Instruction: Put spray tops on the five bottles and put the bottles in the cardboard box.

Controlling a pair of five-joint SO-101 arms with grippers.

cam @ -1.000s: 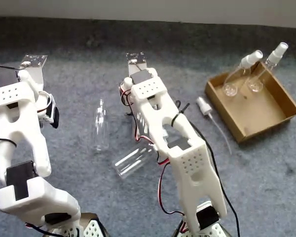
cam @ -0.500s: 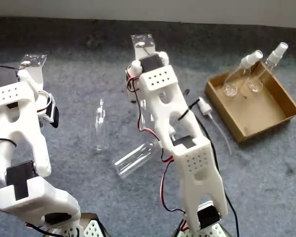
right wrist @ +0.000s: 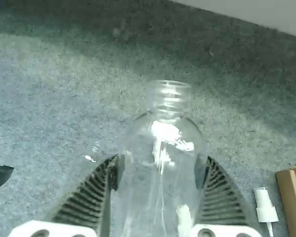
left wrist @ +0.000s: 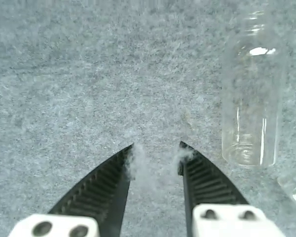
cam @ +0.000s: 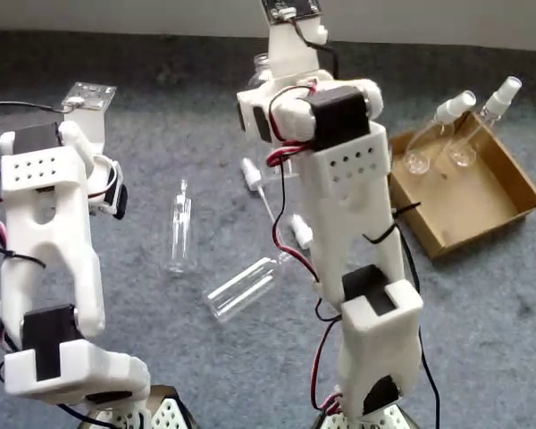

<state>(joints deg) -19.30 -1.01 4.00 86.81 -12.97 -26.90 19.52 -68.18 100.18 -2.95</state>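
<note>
held bottle [right wrist: 163, 148] base cropped, box [right wrist: 292, 200] edge-cut

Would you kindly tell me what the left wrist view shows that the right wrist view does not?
Left wrist view: the left arm's jaws stand open over the grey carpet, beside a lying bottle, with a second bottle partly in frame. Right wrist view: the right arm's jaws are shut on a topless bottle, and a loose spray top lies near a corner of the cardboard box. Both: carpet and a pair of jaws in the foreground.

Soft, even, fairly bright light, faint shadows, white glints on clear bottle [right wrist: 164, 140]
</note>
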